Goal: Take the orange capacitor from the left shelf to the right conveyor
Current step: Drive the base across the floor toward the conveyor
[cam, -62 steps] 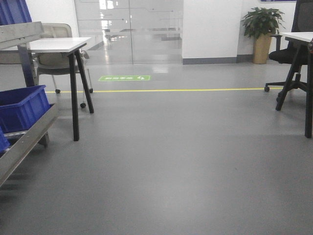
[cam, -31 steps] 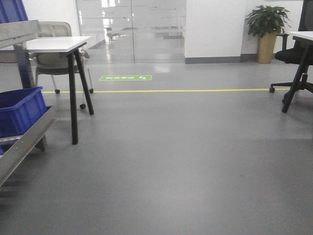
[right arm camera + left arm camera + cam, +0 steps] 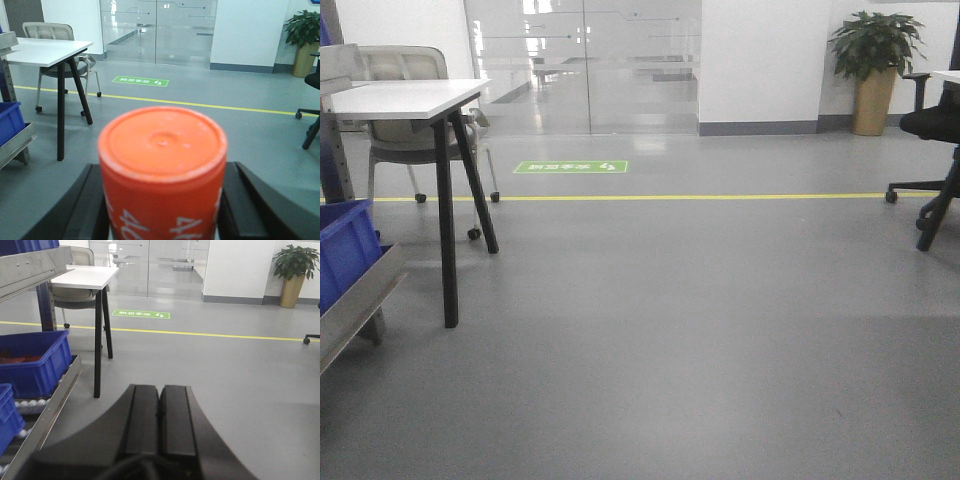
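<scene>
Right wrist view, orange capacitor (image 3: 162, 175) pinched between right fingers (image 3: 252, 200), grey floor (image 3: 200, 125) beyond, left wrist view, left fingers (image 3: 142, 420) pressed together, left shelf (image 3: 30, 267) at frame's left edge, blue bins (image 3: 35, 362) beneath it.

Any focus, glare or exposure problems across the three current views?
Right wrist view: the orange capacitor sits very close to the lens and looks soft, while the background is sharper. Left wrist view: the left gripper is a dark mass with little detail, and the background is fine. Front view: bright glare on the glass doors and a mild sheen on the floor.
</scene>
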`<action>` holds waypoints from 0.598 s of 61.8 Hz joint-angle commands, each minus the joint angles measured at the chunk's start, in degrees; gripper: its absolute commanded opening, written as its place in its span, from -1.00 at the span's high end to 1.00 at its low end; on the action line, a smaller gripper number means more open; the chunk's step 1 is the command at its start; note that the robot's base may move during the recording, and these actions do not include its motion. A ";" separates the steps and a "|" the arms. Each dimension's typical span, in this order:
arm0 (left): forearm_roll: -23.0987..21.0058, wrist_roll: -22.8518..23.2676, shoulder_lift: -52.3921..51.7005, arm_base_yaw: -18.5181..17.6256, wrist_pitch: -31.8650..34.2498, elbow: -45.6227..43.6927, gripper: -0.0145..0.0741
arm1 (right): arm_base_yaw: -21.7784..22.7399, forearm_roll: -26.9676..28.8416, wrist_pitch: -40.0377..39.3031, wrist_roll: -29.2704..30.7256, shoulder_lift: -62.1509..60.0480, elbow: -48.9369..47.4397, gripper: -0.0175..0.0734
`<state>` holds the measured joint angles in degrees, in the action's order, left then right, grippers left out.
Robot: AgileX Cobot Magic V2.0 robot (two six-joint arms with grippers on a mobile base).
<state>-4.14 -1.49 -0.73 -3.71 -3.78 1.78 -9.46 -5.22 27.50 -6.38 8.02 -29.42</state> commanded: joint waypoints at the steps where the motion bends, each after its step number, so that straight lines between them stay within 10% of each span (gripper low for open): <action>1: -0.10 0.09 -0.62 -0.19 5.15 -0.29 0.96 | 0.34 -0.34 -5.53 0.39 0.82 -1.87 0.40; 37: -0.10 0.09 -0.62 -0.19 5.15 -0.29 0.96 | 0.34 -0.34 -5.56 0.39 0.82 -1.87 0.40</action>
<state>-4.14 -1.49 -0.73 -3.71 -3.78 1.78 -9.46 -5.22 27.50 -6.38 8.02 -29.42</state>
